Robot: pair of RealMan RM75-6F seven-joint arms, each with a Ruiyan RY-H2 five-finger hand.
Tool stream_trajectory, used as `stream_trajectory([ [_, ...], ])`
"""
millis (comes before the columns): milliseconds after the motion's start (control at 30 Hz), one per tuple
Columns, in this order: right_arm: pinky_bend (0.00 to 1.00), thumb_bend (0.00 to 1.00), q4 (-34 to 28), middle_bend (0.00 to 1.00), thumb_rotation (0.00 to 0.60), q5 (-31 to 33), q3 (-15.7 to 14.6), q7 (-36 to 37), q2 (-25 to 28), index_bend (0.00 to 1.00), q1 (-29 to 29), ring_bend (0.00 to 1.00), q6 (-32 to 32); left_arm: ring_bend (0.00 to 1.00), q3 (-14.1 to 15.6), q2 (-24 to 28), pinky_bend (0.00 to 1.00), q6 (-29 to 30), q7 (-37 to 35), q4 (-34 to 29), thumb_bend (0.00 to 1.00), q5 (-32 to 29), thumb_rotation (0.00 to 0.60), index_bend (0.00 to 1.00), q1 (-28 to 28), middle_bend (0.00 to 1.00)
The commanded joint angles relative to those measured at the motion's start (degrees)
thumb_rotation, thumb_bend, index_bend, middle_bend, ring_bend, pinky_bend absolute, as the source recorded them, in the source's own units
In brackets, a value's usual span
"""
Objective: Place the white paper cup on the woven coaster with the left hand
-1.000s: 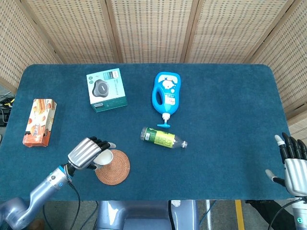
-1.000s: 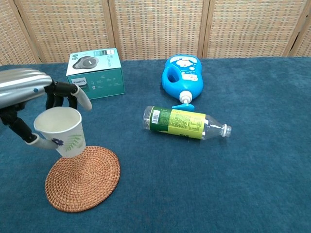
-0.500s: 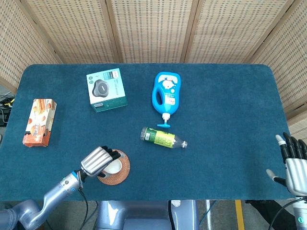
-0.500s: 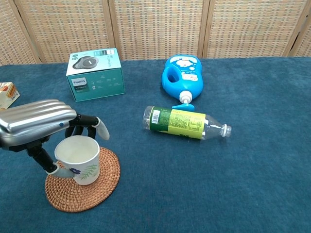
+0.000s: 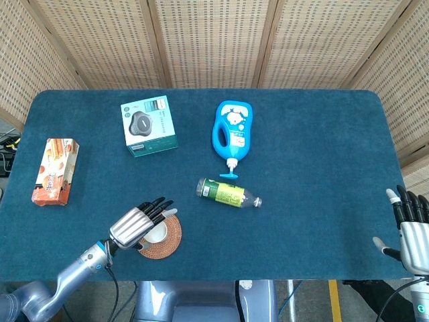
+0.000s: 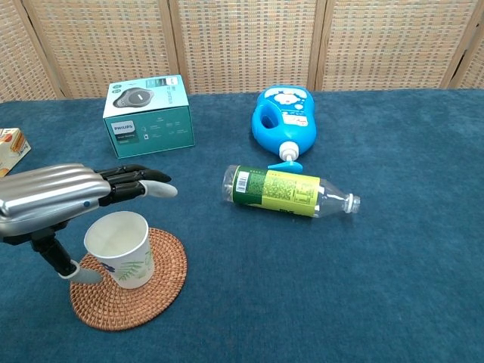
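Observation:
The white paper cup (image 6: 121,246) with a leaf print stands upright on the round woven coaster (image 6: 162,283), left of its middle. My left hand (image 6: 57,198) is open around the cup with its fingers stretched out flat toward the right. Its thumb reaches down beside the cup's lower left wall. In the head view the left hand (image 5: 134,225) covers a small part of the cup (image 5: 158,232) and the left part of the coaster (image 5: 173,238). My right hand (image 5: 410,231) hangs off the table's front right corner, fingers spread, holding nothing.
A clear plastic bottle (image 6: 287,190) with a green label lies on its side right of the coaster. Behind it lies a blue bottle (image 6: 284,117), with a teal box (image 6: 147,115) at back left. An orange snack box (image 5: 55,171) lies at the far left.
The left hand carried the cup right and down onto the coaster, then its fingers straightened out and let go of the cup. The right hand stayed put.

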Motion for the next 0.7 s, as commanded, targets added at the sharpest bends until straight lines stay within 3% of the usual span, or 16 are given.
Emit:
stream_trajectory([
  [33, 0.00, 0.00, -0.08, 0.00, 0.600, -0.05, 0.00, 0.03, 0.03, 0.06, -0.03, 0.00, 0.08, 0.00, 0.75, 1.36, 0.10, 2.35, -2.61, -0.52, 0.00, 1.26, 0.600, 0.00, 0.73, 0.00],
  [133, 0.00, 0.00, -0.20, 0.00, 0.600, -0.14, -0.02, 0.13, 0.11, 0.05, -0.06, 0.00, 0.15, 0.00, 1.14, 3.37, 0.01, 6.10, -5.19, -1.24, 0.00, 2.60, 0.600, 0.00, 1.93, 0.00],
  [300, 0.00, 0.00, -0.60, 0.00, 0.600, -0.73, -0.18, 0.36, 0.35, 0.06, -0.20, 0.00, 0.51, 0.00, 1.24, 9.52, 0.00, 13.20, -4.53, -3.65, 0.00, 2.14, 0.600, 0.00, 5.80, 0.00],
  [567, 0.00, 0.00, -1.10, 0.00, 0.600, -1.64, -0.42, 0.91, 0.87, 0.06, -0.54, 0.00, 1.20, 0.00, 0.19, 17.01, 0.00, 24.61, 2.65, -12.91, 0.00, -8.27, 0.600, 0.00, 16.98, 0.00],
  [700, 0.00, 0.00, -1.09, 0.00, 0.600, -2.16, -0.64, 0.88, 0.86, 0.05, -0.57, 0.00, 1.25, 0.00, -0.17, 18.20, 0.00, 26.99, 0.53, -14.36, 0.00, -12.05, 0.600, 0.00, 20.52, 0.00],
])
